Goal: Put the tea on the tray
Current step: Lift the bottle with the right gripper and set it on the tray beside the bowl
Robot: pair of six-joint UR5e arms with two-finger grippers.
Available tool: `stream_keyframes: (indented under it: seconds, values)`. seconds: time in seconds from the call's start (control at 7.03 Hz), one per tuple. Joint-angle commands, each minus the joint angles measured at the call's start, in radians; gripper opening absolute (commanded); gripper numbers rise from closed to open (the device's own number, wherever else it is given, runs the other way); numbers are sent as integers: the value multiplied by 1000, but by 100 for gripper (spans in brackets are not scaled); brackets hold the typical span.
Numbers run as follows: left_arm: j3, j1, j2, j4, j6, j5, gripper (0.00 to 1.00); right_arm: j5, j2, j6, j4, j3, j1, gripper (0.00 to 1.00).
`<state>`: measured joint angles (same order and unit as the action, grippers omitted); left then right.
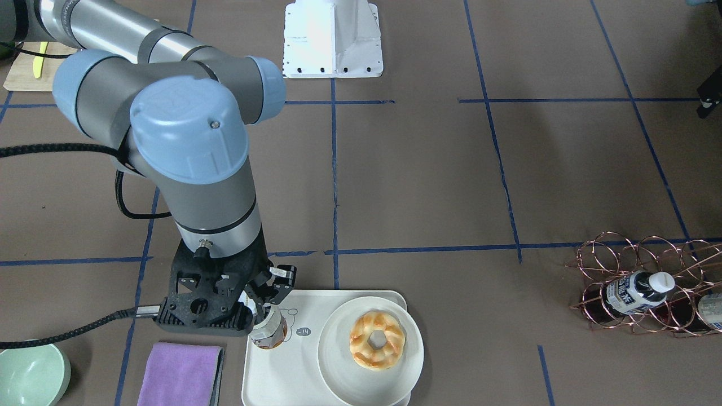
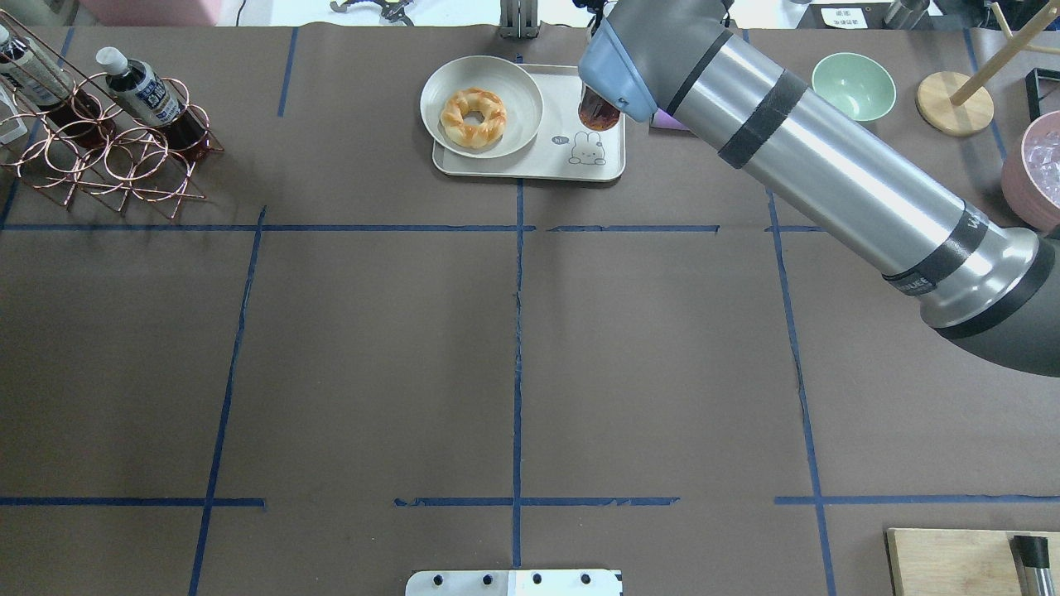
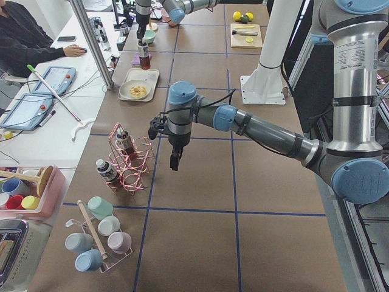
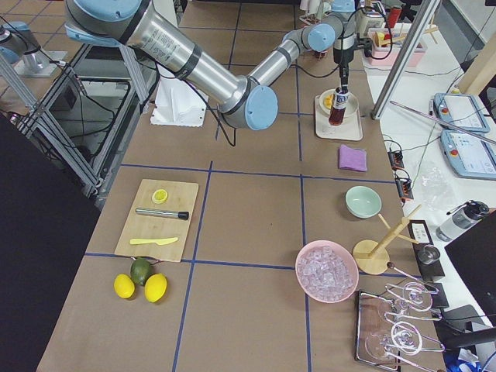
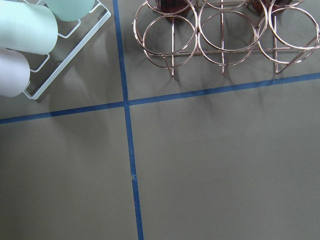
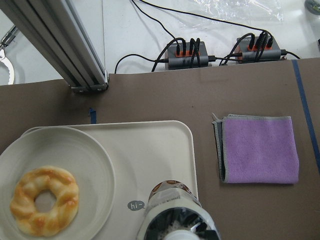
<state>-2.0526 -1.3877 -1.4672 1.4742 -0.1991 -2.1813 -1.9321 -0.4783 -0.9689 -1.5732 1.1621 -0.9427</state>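
Observation:
My right gripper (image 1: 261, 310) is shut on the top of a tea bottle (image 1: 269, 334), which is upright with dark tea and a white label. The bottle is over the corner of the cream tray (image 1: 282, 378) next to the line-drawn rabbit. I cannot tell whether its base touches the tray. The right wrist view shows the bottle (image 6: 176, 220) from above, over the tray (image 6: 150, 150). In the overhead view the arm hides most of the bottle (image 2: 598, 114). My left gripper (image 3: 174, 160) hangs over the table near the copper rack; I cannot tell whether it is open or shut.
A round cream plate (image 1: 338, 361) with a doughnut (image 1: 377, 340) fills the tray's other half. A purple cloth (image 1: 180, 375) and a green bowl (image 1: 28, 375) lie beside the tray. A copper wire rack (image 1: 620, 256) holds more tea bottles (image 1: 637, 290).

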Motion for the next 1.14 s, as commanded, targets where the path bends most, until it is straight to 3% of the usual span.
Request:
stream_keyframes:
  seconds: [0.0,0.43,1.0]
  values:
    - [-1,-14,-1,0,1,-2,100,-7,3,7,65,-67,-4,0]
    - [-1,-17,4,0,1,-2,100,-25,44,6,128,-160,-2,0]
    - [-1,-17,4,0,7,0,100,-30,44,2,131,-165,1,0]
